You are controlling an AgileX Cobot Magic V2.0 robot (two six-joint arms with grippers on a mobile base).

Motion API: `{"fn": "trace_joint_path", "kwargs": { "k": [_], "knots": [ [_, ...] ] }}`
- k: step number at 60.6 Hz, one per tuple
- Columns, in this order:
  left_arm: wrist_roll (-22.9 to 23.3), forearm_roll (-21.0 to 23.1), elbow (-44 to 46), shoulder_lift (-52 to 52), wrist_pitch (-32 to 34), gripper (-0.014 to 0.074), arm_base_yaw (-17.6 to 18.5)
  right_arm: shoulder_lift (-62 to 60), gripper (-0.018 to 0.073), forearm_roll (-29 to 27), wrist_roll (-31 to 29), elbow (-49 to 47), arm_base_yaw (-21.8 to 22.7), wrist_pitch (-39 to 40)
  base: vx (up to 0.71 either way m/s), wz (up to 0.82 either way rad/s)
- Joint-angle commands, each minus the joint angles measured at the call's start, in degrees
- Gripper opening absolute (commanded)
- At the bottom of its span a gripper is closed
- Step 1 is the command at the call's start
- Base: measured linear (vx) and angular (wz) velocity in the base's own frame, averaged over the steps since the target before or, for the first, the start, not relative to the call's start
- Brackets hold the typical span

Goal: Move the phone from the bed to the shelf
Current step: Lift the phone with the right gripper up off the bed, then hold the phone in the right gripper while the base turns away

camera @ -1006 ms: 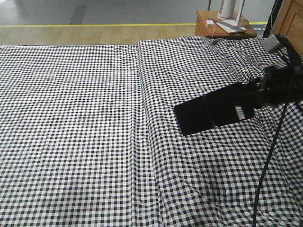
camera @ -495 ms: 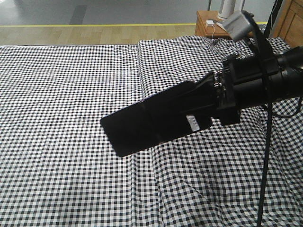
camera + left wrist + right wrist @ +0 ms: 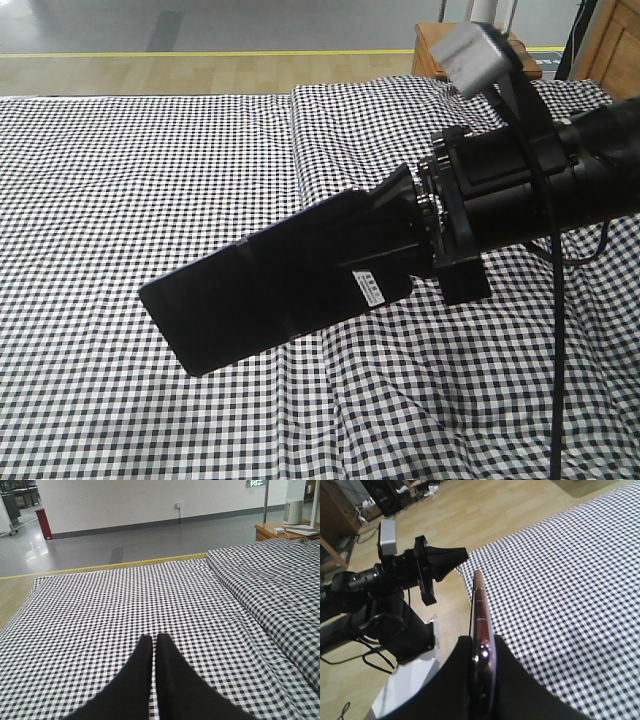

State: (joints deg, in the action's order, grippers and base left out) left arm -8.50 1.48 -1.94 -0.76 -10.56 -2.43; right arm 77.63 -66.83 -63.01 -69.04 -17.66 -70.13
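The bed (image 3: 150,150) is covered by a black-and-white checked cloth (image 3: 125,600), which is creased into a long ridge. A brown side table (image 3: 264,530) is seen beyond its far corner.

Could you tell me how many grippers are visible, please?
2: the right gripper clamps the phone above the bed; the left gripper, shut and empty, points across the bed.

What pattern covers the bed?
The bed wears small black-and-white check, clearest in the left wrist view.
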Motion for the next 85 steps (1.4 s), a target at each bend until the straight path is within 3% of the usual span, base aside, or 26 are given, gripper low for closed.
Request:
{"fn": "trace_joint_path", "kwargs": {
  "k": [1, 85],
  "knots": [
    [0.3, 0.5, 1.2, -0.8, 4.1, 0.0001, 0.2, -2.1, -0.0002, -7.7, 0.0, -1.5, 0.0, -3.6, 0.00, 0.00],
    [0.3, 0.5, 1.2, -0.8, 4.1, 0.0001, 0.2, -2.1, -0.0002, -8.2, -0.1, -1.5, 0.0, -3.6, -0.01, 0.03]
  ]
}}
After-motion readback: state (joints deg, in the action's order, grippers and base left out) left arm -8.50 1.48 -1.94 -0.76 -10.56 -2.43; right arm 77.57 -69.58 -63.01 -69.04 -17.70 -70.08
